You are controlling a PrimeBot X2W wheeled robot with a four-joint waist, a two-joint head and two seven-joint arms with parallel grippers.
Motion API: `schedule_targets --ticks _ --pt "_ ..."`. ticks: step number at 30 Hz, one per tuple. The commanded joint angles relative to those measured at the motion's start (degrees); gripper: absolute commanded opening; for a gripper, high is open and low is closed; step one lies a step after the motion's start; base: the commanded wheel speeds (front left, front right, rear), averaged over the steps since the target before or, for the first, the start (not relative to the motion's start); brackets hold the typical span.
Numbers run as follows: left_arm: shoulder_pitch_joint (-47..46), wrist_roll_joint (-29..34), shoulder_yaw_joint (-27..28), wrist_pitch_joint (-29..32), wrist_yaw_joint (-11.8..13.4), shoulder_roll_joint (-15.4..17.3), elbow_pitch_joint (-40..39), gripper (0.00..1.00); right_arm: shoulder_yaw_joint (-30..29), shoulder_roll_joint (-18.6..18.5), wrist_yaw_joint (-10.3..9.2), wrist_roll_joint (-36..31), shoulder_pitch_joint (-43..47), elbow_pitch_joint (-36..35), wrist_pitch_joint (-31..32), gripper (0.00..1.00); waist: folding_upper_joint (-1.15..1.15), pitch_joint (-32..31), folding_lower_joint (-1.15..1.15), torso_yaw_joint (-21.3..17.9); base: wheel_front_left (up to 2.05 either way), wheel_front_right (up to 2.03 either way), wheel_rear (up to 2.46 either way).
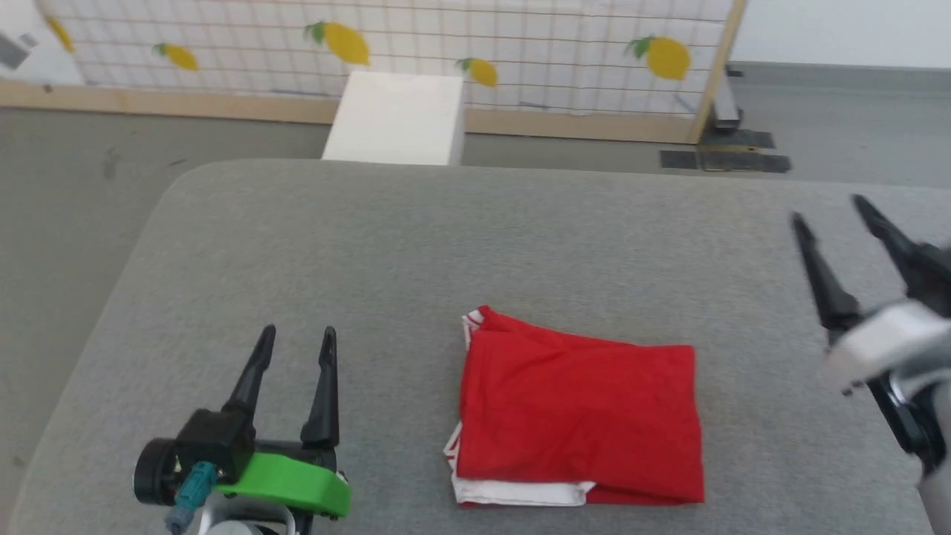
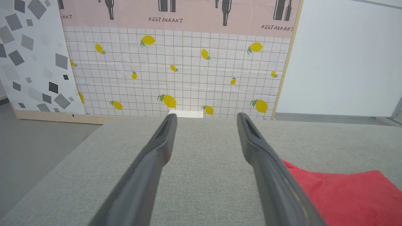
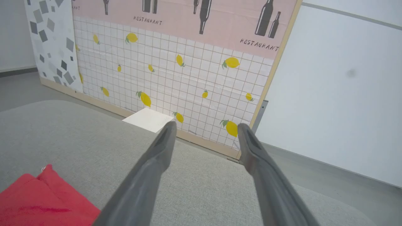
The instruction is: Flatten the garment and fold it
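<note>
- The garment (image 1: 579, 420) lies folded, lower centre of the frame, on a grey padded surface (image 1: 371, 245).
- The left gripper (image 1: 299, 331), lower left, is spread wide and empty.
- The right gripper (image 1: 829, 210), at the right edge, is spread and empty too.

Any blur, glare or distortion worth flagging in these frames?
Head view: even light, no glare; the garment is sharp, the right gripper slightly smeared at the edge. Left wrist view: the left gripper looks soft, close to the lens. Right wrist view: the lemon-print panel leans, its print crisp.
</note>
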Motion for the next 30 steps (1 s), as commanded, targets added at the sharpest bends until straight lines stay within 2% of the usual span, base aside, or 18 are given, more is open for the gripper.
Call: schedule_targets --ticks 1,5,8,14,18,22,30 --pt "0.8 -0.7 -0.1 -0.2 -0.4 -0.2 0.6 1.00 -1.3 1.0 -0.08 -0.2 2.5 -1.3 -1.0 1.00 0.00 -0.3 0.00 -1.6 0.00 0.00 0.00" --pt "0.8 -0.7 -0.3 -0.2 -0.4 -0.1 1.6 1.00 -5.2 3.5 -0.08 -0.7 9.0 -5.8 -3.3 1.00 0.00 -0.2 0.00 -2.6 0.00 0.00 0.00" --pt "0.8 -0.6 -0.4 -0.2 -0.4 0.1 2.0 1.00 -7.5 6.8 -0.08 -2.1 13.5 -8.9 -5.4 1.00 0.00 -0.3 0.00 -3.1 0.00 0.00 0.00" --pt "1.8 0.1 0.3 -0.2 -0.3 0.3 2.6 1.00 -8.0 13.9 -0.08 -4.3 20.7 -12.5 -6.7 1.00 0.00 -0.5 0.00 -3.8 0.00 0.00 0.00" --pt "2.6 0.3 0.8 -0.2 -0.3 0.2 2.8 1.00 -8.7 17.1 -0.08 -6.2 23.4 -12.7 -7.5 1.00 0.00 -0.5 0.00 -3.7 0.00 0.00 0.00" --pt "3.0 0.5 1.0 -0.2 -0.4 0.2 2.9 1.00 -10.3 19.0 -0.08 -7.5 24.2 -12.4 -7.5 1.00 0.00 -0.2 0.00 -3.7 0.00 0.00 0.00" --pt "2.4 0.8 0.6 -0.2 -0.4 0.1 3.1 1.00 -10.6 19.7 -0.08 -10.5 23.6 -12.8 -7.0 1.00 0.00 0.3 0.00 -3.5 0.00 0.00 0.00"
